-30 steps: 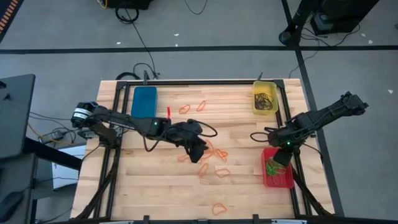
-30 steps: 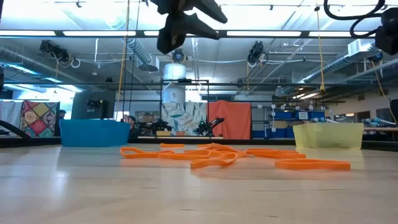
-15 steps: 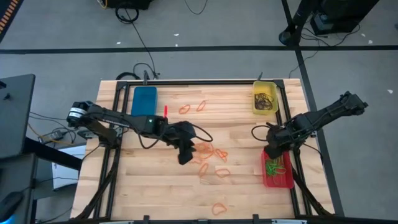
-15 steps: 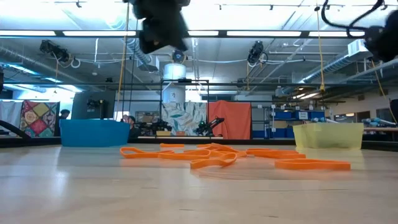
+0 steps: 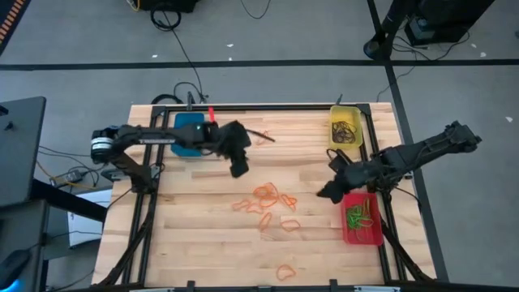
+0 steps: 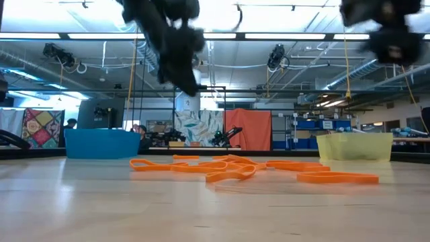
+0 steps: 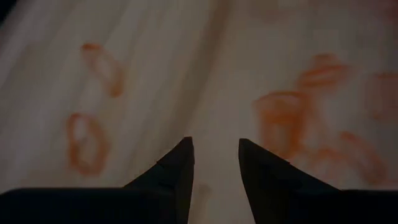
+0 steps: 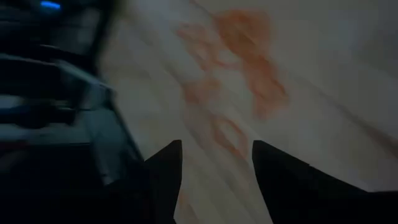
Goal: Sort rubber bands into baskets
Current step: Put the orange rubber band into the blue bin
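Several orange rubber bands [image 5: 268, 200] lie loose on the middle of the wooden table, and one more [image 5: 285, 270] lies near the front edge. The blue basket [image 5: 188, 131] stands at the far left and the yellow basket [image 5: 345, 128], with dark bands in it, at the far right. At the right edge, the red basket [image 5: 362, 221] has green bands in it. My left gripper [image 5: 239, 170] hangs open and holds nothing, just right of the blue basket, with orange bands [image 7: 84, 143] on the table below it. My right gripper [image 5: 328, 191] is open and holds nothing, just left of the red basket.
A black metal frame [image 5: 243, 106] runs around the table top. Black cables [image 5: 190, 96] lie at the far edge behind the blue basket. Bare wood [image 5: 186, 235] lies at the near left.
My left gripper has gone from above the orange pile toward the table's far edge and left, to beside the blue basket. My right gripper has gone from above the red basket toward the table's left and now stands beside it, nearer the pile.
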`<state>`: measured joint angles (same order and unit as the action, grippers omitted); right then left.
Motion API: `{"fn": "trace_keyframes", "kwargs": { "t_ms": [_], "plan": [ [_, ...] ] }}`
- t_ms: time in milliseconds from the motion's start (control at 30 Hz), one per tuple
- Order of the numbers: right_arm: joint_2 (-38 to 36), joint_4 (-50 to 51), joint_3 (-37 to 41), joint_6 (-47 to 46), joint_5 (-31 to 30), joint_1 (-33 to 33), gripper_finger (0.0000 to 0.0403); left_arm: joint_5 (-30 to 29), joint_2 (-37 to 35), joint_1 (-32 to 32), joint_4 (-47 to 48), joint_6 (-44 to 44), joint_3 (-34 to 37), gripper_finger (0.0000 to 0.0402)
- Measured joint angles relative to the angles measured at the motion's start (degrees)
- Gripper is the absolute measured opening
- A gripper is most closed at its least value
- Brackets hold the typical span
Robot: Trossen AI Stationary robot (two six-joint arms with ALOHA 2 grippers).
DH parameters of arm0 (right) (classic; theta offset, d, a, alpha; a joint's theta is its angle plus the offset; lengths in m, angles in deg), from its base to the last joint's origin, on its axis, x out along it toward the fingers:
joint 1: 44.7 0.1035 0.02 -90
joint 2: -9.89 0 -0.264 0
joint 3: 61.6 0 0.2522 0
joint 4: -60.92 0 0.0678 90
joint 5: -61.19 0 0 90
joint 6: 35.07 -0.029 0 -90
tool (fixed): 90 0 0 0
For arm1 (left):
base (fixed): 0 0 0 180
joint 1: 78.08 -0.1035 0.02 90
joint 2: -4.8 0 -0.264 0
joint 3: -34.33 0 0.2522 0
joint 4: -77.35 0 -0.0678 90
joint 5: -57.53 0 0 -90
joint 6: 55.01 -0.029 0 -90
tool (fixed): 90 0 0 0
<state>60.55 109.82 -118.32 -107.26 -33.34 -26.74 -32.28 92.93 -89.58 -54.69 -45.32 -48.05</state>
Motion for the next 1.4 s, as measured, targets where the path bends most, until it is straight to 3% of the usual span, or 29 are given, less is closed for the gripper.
{"fn": "trace_keyframes", "kwargs": {
  "t_ms": [300,467,667,867,1067,1400],
  "plan": [
    [0.0,-26.4,0.0,31.7,-4.8,-13.1,0.0206,0.1,11.1,-12.7,-4.1,-3.9,4.3,0.0131],
    [0.0,-31.6,0.0,42.0,-2.8,-22.8,0.0206,0.2,18.2,-16.1,-2.7,-7.2,2.2,0.0131],
    [1.2,-31.3,0.0,45.3,5.9,-33.7,0.0206,1.2,23.0,-17.9,-1.7,-8.9,-1.2,0.0131],
    [5.8,-31.8,0.0,45.4,11.1,-40.3,0.0206,4.1,24.4,-18.3,0.3,-10.2,-2.7,0.0117],
    [12.6,-35.1,0.0,45.4,12.9,-43.8,0.0206,8.5,22.9,-18.3,0.0,-10.1,-2.4,0.0014],
    [21.5,-46.5,0.0,45.3,16.4,-45.2,0.0206,11.2,14.5,-20.9,3.2,-7.6,-4.4,0.0003]
  ]
}}
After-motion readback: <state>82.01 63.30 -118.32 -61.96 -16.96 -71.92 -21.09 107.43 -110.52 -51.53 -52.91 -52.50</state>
